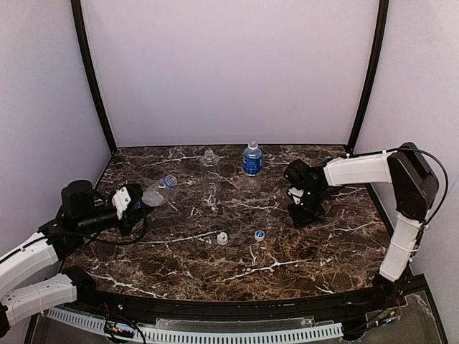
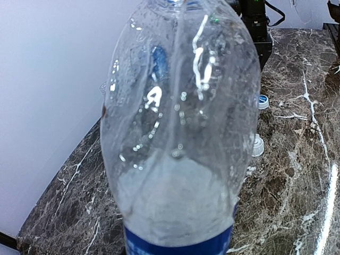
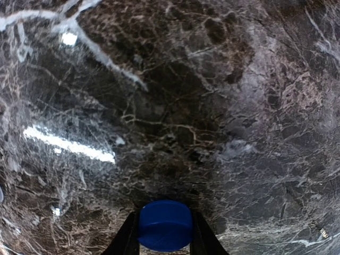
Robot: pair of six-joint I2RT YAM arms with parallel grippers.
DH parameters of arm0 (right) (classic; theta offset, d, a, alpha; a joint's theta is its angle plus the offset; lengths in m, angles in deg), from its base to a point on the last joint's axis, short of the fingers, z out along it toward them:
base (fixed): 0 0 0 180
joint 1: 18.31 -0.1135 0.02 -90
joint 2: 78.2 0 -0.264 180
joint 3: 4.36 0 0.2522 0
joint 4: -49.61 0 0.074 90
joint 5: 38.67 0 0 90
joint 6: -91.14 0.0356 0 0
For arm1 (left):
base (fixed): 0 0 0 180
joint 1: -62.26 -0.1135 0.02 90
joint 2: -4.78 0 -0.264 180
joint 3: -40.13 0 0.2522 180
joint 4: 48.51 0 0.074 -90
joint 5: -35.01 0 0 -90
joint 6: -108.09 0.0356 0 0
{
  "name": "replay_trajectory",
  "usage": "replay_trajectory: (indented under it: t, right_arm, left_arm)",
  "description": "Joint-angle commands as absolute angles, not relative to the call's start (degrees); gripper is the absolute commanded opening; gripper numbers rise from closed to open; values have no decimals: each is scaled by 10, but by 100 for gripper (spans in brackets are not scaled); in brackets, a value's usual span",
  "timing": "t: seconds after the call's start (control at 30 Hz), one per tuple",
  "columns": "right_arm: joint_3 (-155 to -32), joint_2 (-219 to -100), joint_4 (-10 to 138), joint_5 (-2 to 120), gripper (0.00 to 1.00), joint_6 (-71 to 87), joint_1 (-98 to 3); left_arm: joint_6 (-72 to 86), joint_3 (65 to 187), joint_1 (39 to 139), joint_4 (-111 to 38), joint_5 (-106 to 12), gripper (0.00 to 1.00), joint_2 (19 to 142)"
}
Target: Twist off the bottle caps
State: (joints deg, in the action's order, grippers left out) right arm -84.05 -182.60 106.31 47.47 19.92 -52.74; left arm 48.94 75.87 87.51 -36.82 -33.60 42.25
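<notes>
My left gripper [image 1: 142, 200] is shut on a clear bottle [image 1: 156, 192] with a blue label, held tilted above the table's left side. In the left wrist view this bottle [image 2: 180, 122] fills the frame and hides my fingers. My right gripper [image 1: 305, 215] points down at the table on the right, shut on a blue bottle cap [image 3: 164, 225] that sits between its jaws. A white cap [image 1: 222, 239] and another blue cap [image 1: 259, 234] lie loose on the table. An unlabelled bottle [image 1: 209, 162] and a blue-labelled bottle [image 1: 252, 160] stand upright at the back.
The dark marble table [image 1: 237, 265] is enclosed by pale walls behind and at both sides. In the left wrist view the two loose caps, the blue one [image 2: 262, 101] and the white one [image 2: 257, 145], lie to the right of the held bottle.
</notes>
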Motion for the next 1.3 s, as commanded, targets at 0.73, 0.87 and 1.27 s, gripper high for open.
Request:
replay_trajectory:
  t: [0.73,0.87,1.27]
  right_arm:
    - [-1022,-1744,393,919,96,-54,-774]
    - [-1071,-1808,351,963,88,-21,-778]
    - [-1125,-1888,375,984,39,7,-793]
  left_arm:
    - [347,786,871,-446,-157,26,422]
    - [340,792,872,-449,-144,26,421]
    - [340,785,872,-467,-145,26,418]
